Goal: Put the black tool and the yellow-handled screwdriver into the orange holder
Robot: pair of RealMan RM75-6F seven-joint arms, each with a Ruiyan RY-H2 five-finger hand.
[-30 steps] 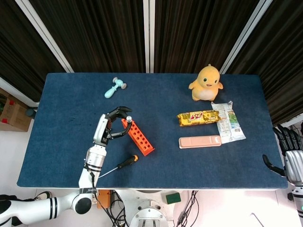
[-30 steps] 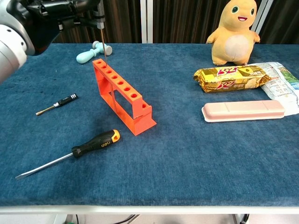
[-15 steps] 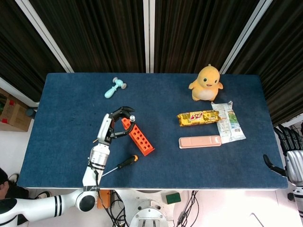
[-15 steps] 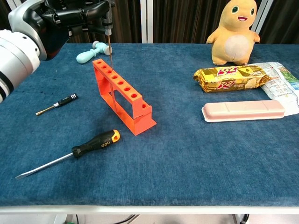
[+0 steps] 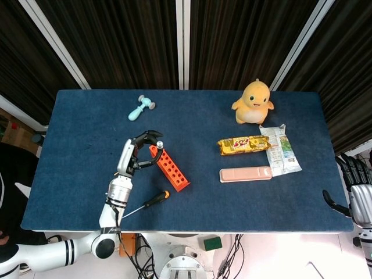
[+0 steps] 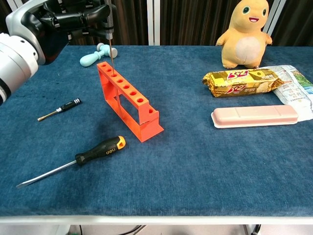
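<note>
Above orange holder (image 6: 128, 97), black tool (image 6: 111, 36) vertical.

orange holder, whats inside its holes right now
The thin tool held by the left hand has its tip at a far-end hole of the orange holder; how deep is unclear. The other holes look empty.

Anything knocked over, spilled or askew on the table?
Nothing stands out. The holder stands upright; the left hand holds a thin tool vertical over its far holes. The yellow-handled screwdriver and a small black driver lie flat. The snack wrappers are intact.
</note>
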